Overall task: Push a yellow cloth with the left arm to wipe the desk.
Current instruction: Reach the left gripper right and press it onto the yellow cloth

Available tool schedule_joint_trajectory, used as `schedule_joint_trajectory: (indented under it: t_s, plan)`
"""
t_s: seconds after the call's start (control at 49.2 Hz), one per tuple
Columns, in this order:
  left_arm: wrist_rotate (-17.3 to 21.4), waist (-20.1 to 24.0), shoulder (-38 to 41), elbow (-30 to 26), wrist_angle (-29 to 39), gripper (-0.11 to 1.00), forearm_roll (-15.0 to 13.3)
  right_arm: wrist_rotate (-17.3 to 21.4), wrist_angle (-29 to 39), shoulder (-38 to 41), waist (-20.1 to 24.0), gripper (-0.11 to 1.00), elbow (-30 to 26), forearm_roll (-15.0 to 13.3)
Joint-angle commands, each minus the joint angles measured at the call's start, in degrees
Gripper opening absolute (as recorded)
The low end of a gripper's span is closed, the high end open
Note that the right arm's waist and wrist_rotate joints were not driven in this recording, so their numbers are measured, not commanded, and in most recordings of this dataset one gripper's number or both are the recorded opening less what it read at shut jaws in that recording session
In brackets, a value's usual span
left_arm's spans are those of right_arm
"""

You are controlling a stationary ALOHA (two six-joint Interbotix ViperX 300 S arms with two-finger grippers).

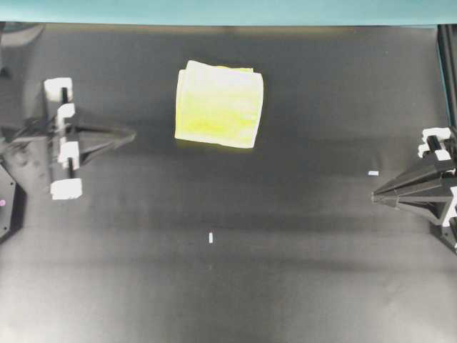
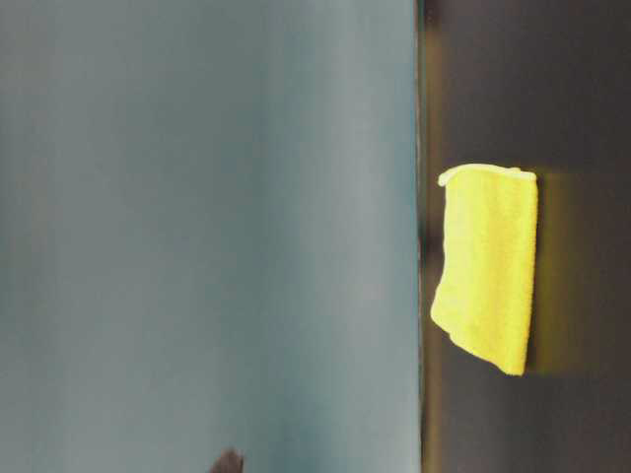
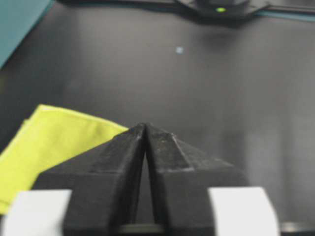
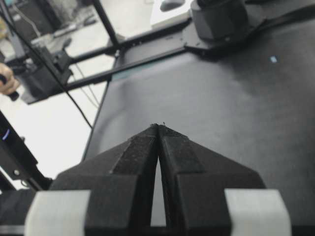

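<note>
The yellow cloth (image 1: 219,105) lies folded and roughly square on the black desk (image 1: 235,286), toward the far middle. It also shows in the table-level view (image 2: 486,264) and at the left of the left wrist view (image 3: 47,142). My left gripper (image 1: 133,133) is shut and empty at the left of the desk, its tip a short way left of the cloth and apart from it; in its wrist view (image 3: 145,126) the tips meet. My right gripper (image 1: 375,195) is shut and empty at the right edge, far from the cloth, and shows in its wrist view (image 4: 158,126).
Small white tape marks sit on the desk at front centre (image 1: 211,238) and near the right gripper (image 1: 373,173). A teal wall (image 1: 228,11) runs along the far edge. Black frame rails (image 4: 123,46) stand beyond the desk's side.
</note>
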Motion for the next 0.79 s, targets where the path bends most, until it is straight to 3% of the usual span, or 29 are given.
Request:
schedule_joint_trajectory:
  t_s: [0.0,0.203,0.264,0.508,0.772]
  plan:
    - [0.0,0.97,3.52,-2.55,-2.46,0.16,0.09,0.0,0.0,0.44,0.0,0.01,-1.23,0.09]
    - [-0.35,4.39,15.73,-8.09,-2.46,0.71,0.18,0.0,0.0,0.53,0.09,0.01,-1.23,0.0]
    - [-0.35,5.27,19.95,-10.46,-2.37,0.82,0.09,0.0,-0.18,0.53,0.09,0.01,-1.23,0.09]
    - [-0.18,8.96,35.07,-21.01,0.09,0.83,0.09,-0.09,0.09,0.44,0.09,0.01,-1.23,0.09]
    - [-0.09,12.57,45.88,-27.6,0.7,0.87,0.09,0.0,-0.09,0.44,0.0,0.01,-1.14,0.09]
